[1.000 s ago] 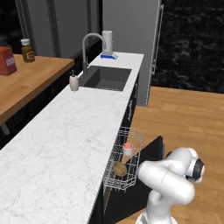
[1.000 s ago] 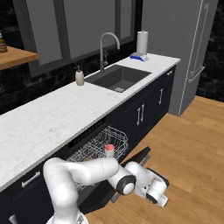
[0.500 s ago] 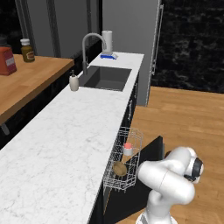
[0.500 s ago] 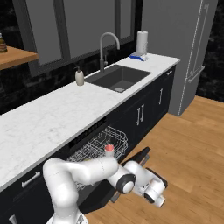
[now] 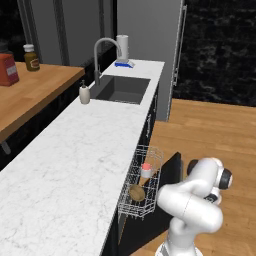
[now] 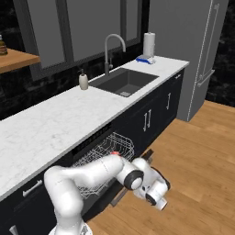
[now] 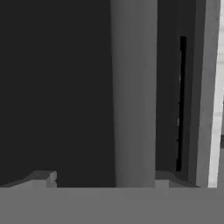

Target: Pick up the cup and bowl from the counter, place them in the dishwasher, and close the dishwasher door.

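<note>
Cup [image 5: 146, 170] and bowl [image 5: 137, 193] sit racked at your nine o'clock; your claw [image 7: 103, 179], unclenched, straddles a pale bar, likely the dishwasher door [image 5: 171, 174] edge, for closing

The surface [image 5: 75, 165] is white marble with faint grey veins, sitting over black cabinet fronts [image 6: 156, 108], and the sink [image 5: 122, 90] sunk into it is dark grey with a silvery faucet [image 5: 102, 50]. Down in the dishwasher [image 5: 142, 220] there's a silvery wire rack [image 5: 131, 206] holding a whitish cup [image 5: 146, 170] with a red top and a brown wood-look bowl [image 5: 136, 193], next to the dark dishwasher door [image 5: 170, 170]. Rest of it: orange-brown wooden shelf [image 5: 35, 90] with a red box [image 5: 7, 69] and an amber jar [image 5: 31, 57], beige soap bottle [image 5: 84, 93], grey fridge [image 6: 197, 50], warm wood-plank floor [image 6: 202, 156], and a white arm [image 5: 192, 205] with dark joints.
</note>
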